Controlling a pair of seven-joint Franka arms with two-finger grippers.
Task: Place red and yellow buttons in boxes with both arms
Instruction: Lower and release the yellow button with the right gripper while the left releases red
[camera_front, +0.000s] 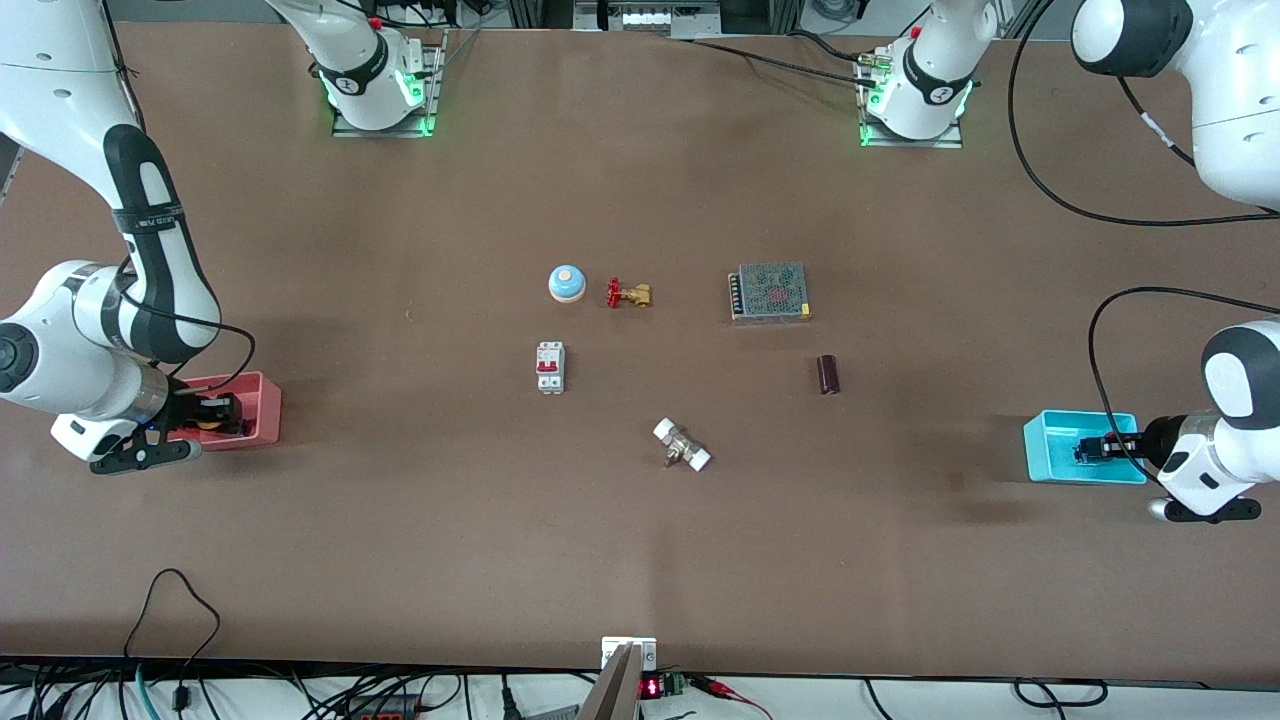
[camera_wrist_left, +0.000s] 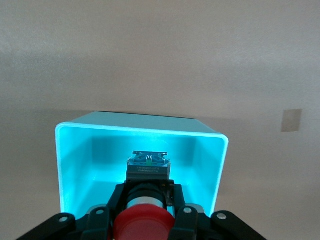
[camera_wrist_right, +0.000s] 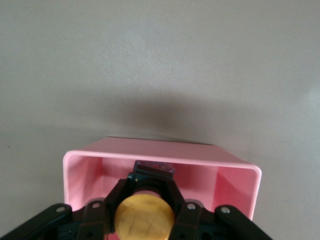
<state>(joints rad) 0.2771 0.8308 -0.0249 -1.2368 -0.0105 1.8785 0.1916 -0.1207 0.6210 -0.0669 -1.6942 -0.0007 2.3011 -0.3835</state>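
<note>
- Right gripper (camera_front: 213, 415) is over the pink box (camera_front: 266, 408), which sits at the right arm's end of the table. In the right wrist view the gripper (camera_wrist_right: 145, 197) has its fingers (camera_wrist_right: 114, 196) squeezed in against the black body of the yellow button (camera_wrist_right: 145, 218), cap facing the camera, so it's got a proper grip on it. The button hangs inside the pink box (camera_wrist_right: 240, 187), and I can't tell if it touches the floor of the box.
- In the front view you only catch a bit of orange-yellow from that button (camera_front: 208, 424) in the box.
- Left gripper (camera_front: 1098, 447) is over the cyan box (camera_front: 1045, 450) at the left arm's end of the table. The left wrist view shows the same deal: the gripper (camera_wrist_left: 148, 200) has its fingers (camera_wrist_left: 119, 200) clamped on the body of the red button (camera_wrist_left: 142, 225), which pokes down into the cyan box (camera_wrist_left: 75, 165). The button's blue-grey contact block end points into the box.
- Stuff in the middle of the table, well apart from both boxes: a blue-and-white bell (camera_front: 566, 283) just beside a brass valve with a red handle (camera_front: 628, 294), a white circuit breaker (camera_front: 550, 367) nearer the front camera than the bell, a metal power supply (camera_front: 769, 291), a small dark red cylinder (camera_front: 828, 374), and a fitting with white ends (camera_front: 682, 445).
</note>
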